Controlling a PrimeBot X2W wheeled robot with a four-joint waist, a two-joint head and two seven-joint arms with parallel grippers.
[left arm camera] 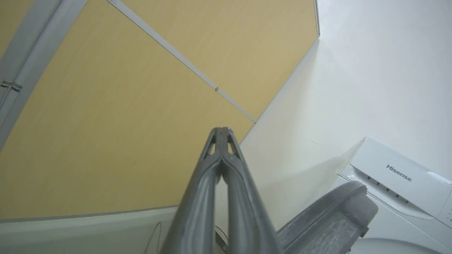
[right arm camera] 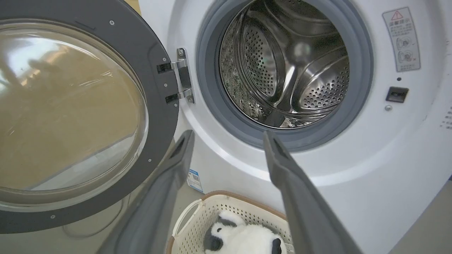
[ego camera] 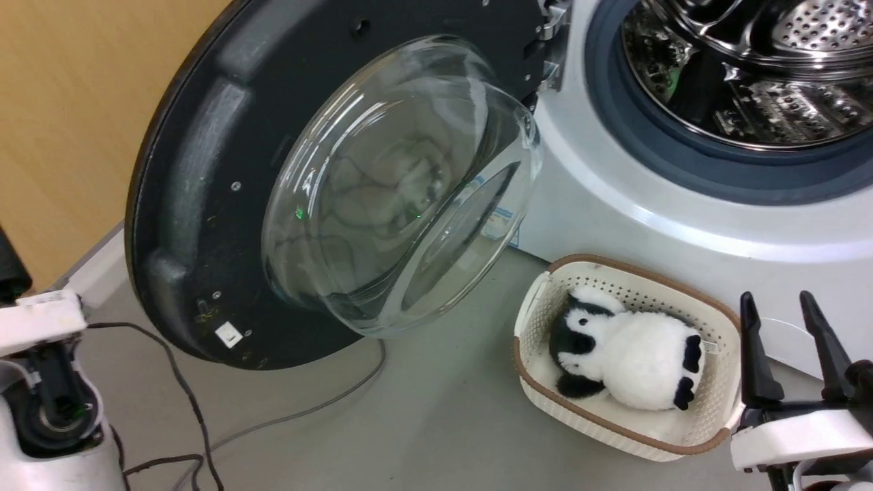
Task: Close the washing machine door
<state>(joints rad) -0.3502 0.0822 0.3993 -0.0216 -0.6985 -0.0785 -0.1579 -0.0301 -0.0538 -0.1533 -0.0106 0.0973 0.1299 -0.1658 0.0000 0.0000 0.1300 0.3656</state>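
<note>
Grey floor [ego camera: 423,423] underfoot, a tan panelled wall [ego camera: 61,102] at the upper left of my head view, and the white washing machine [ego camera: 682,225] across the upper right. Left gripper [left arm camera: 221,132] first: in its wrist view the two fingers are pressed together right to the tips with nothing between them, pointing up at that tan wall. Right gripper [ego camera: 777,300], lower right of the head view: fingers spread well apart, empty, standing just beside the right end of a cream basket [ego camera: 614,436] on the floor. A black-and-white plush toy [ego camera: 627,354] lies inside that basket. Moving outward, the washing machine door [ego camera: 204,204] is swung wide open and takes up the left and centre of the head view, its inner face toward me and the clear glass bowl [ego camera: 402,184] bulging out. In the right wrist view it hangs on metal hinges [right arm camera: 180,79] at centre-left, beside the grey-ringed steel drum [right arm camera: 286,70]. Dark cables [ego camera: 184,395] trail across the floor below the door, lower left.
</note>
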